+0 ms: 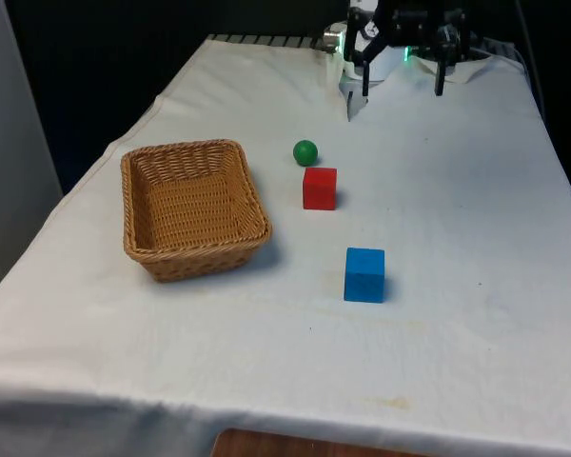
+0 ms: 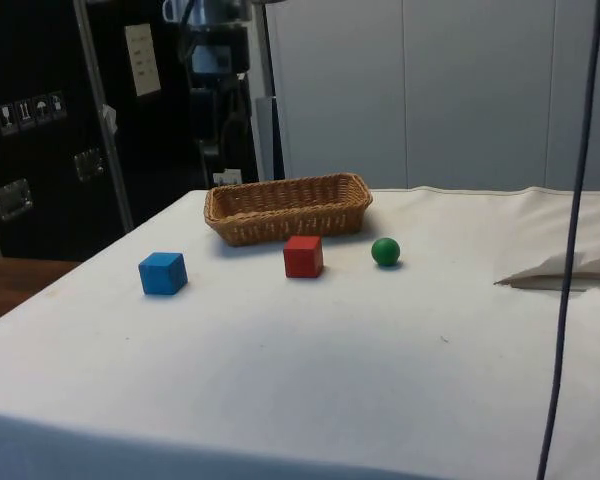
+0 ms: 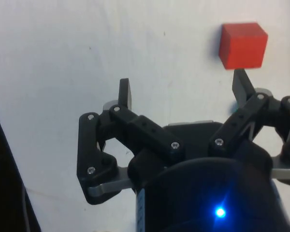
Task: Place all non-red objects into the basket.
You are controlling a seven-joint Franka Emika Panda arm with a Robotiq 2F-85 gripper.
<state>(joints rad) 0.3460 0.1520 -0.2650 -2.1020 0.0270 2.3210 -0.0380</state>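
A blue cube lies nearest the table's front edge. Behind it sits a red cube, and a small green ball rests just beyond that. The woven basket stands empty towards the front view's left. My gripper hangs open high over the far end of the table, holding nothing, well apart from all the objects. The red cube lies beyond one fingertip in the wrist view.
White cloth covers the whole table, with a raised fold near the robot's end. A dark cable hangs down close to the side camera. Dark cabinets stand beyond the table's side.
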